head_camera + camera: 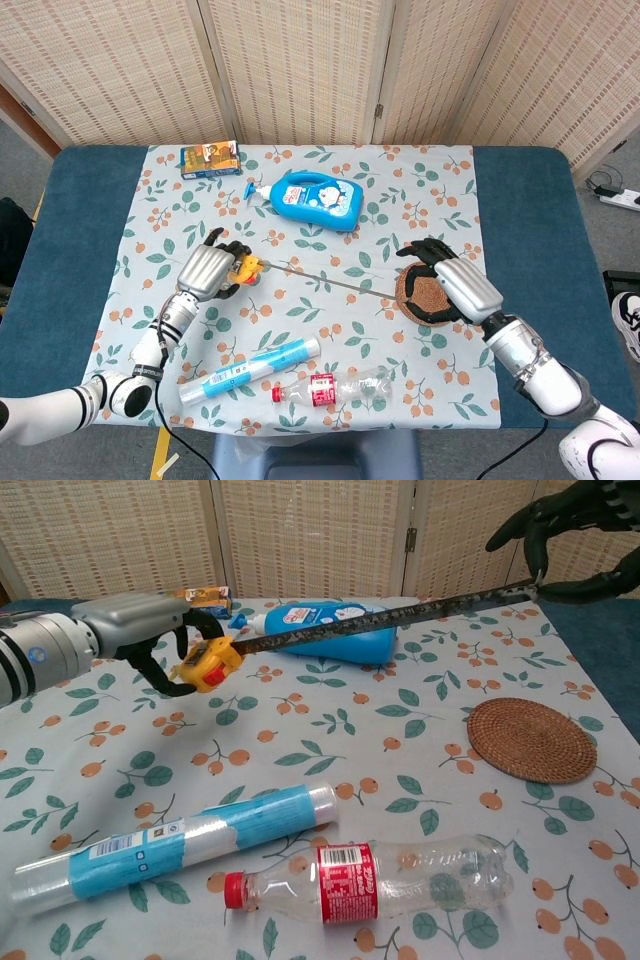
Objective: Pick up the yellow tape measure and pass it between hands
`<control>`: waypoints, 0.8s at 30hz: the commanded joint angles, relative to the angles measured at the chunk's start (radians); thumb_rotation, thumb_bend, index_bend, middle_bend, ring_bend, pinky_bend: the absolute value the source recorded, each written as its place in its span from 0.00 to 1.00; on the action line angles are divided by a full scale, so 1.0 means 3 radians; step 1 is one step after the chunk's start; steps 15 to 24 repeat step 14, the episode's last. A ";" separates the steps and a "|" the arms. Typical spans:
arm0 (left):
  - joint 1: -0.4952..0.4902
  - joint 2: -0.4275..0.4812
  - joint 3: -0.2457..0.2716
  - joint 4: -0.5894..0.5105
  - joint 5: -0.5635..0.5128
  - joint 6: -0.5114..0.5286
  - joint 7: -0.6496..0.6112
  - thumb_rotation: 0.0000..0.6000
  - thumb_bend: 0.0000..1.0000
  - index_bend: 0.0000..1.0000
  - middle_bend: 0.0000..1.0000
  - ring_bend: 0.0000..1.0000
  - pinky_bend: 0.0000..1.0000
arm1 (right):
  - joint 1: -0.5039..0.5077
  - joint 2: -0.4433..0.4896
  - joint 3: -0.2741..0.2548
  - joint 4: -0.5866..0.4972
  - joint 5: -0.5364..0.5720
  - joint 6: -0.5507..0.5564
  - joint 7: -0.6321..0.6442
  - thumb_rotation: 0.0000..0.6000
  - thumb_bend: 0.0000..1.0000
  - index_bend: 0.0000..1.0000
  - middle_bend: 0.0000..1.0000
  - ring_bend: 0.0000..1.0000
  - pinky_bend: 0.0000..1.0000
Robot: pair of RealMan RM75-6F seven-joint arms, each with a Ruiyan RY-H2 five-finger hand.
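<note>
My left hand [205, 271] [128, 630] grips the yellow tape measure [247, 267] [205, 664] above the left part of the flowered cloth. Its dark blade [330, 280] [390, 615] is pulled out in a long straight line to the right. My right hand [455, 290] [578, 530] pinches the blade's far tip between thumb and finger, its other fingers spread. In the head view that hand hangs over the woven coaster [413, 293]. In the chest view it sits at the top right corner, partly cut off.
A blue detergent bottle [315, 198] [335, 630] lies behind the blade. The round coaster [532, 740] is at the right. A blue-labelled roll [250, 365] [170, 845] and a clear plastic bottle [335, 387] [370, 878] lie near the front edge. An orange box [209, 157] sits far left.
</note>
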 commanded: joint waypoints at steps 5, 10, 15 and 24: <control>0.0076 0.0017 0.0000 0.0144 0.0076 -0.0040 -0.0117 1.00 0.38 0.53 0.48 0.42 0.10 | -0.0291 0.0289 -0.0183 -0.0061 -0.0484 0.0306 0.0481 1.00 0.67 0.64 0.21 0.09 0.00; 0.0100 0.0015 -0.0032 0.0205 0.0101 -0.0078 -0.0184 1.00 0.38 0.53 0.48 0.42 0.10 | -0.0420 0.0415 -0.0264 -0.0035 -0.0704 0.0496 0.0696 1.00 0.67 0.64 0.21 0.09 0.00; 0.0108 0.0006 -0.0056 0.0231 0.0125 -0.0107 -0.0231 1.00 0.39 0.53 0.48 0.42 0.10 | -0.0470 0.0457 -0.0293 -0.0003 -0.0783 0.0583 0.0792 1.00 0.67 0.64 0.21 0.09 0.00; 0.0108 0.0006 -0.0056 0.0231 0.0125 -0.0107 -0.0231 1.00 0.39 0.53 0.48 0.42 0.10 | -0.0470 0.0457 -0.0293 -0.0003 -0.0783 0.0583 0.0792 1.00 0.67 0.64 0.21 0.09 0.00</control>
